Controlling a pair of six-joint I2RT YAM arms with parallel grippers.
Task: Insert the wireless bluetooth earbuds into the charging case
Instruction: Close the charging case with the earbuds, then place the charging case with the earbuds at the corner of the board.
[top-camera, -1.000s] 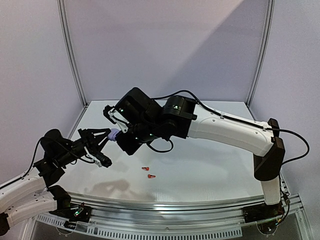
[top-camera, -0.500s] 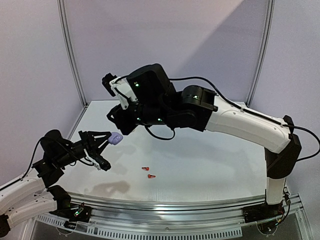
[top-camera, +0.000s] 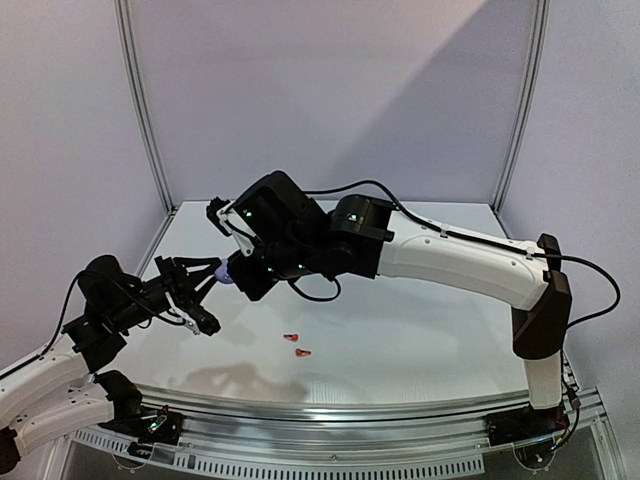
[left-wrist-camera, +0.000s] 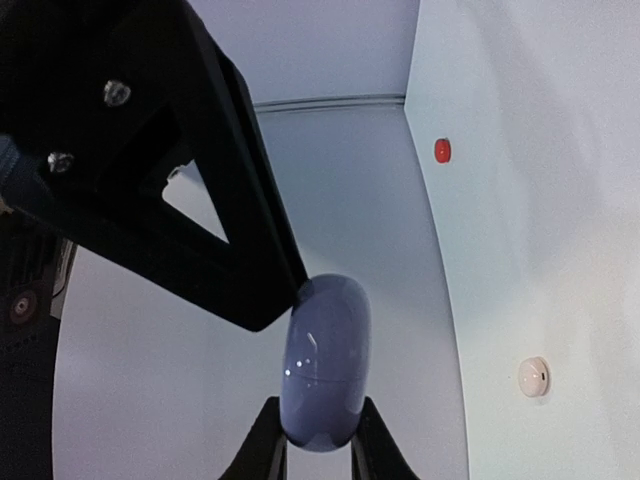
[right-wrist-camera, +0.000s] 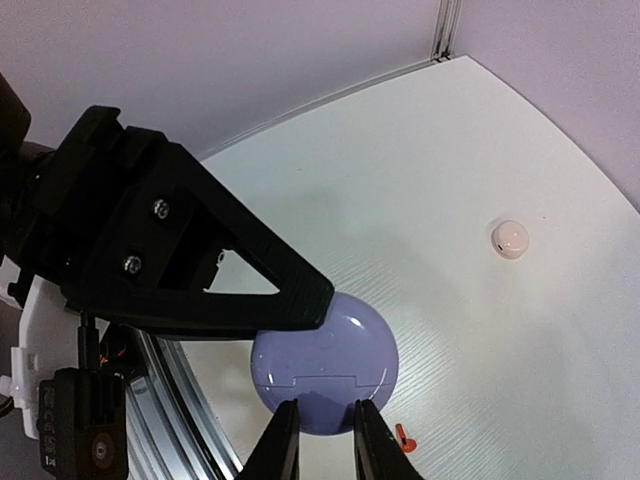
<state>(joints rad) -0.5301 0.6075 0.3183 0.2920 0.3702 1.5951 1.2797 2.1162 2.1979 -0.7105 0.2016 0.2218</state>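
My left gripper (left-wrist-camera: 318, 445) is shut on a round lavender charging case (left-wrist-camera: 325, 360), pinching it across its thickness above the table's left part (top-camera: 229, 272). The case lid is closed. My right gripper (right-wrist-camera: 322, 430) reaches in from the right with its jaws a narrow gap apart. Its fingertips (right-wrist-camera: 285, 435) sit against the lower half of the case (right-wrist-camera: 325, 350), just below the seam, and clamp nothing. Two red-orange earbuds (top-camera: 291, 337) (top-camera: 303, 352) lie on the table in front of the case. One of them shows beside the right fingertips (right-wrist-camera: 402, 436).
A small white round case (right-wrist-camera: 511, 239) (left-wrist-camera: 533, 375) lies farther back on the white table (top-camera: 430, 340). A small red round object (left-wrist-camera: 442, 150) lies beyond it. The right arm's wrist (top-camera: 285, 235) hangs over the table's middle left. Frame posts stand at the back corners.
The right gripper was at the case, lifted up and away from it half a second ago, and has come back down onto it. The left gripper held the case still.
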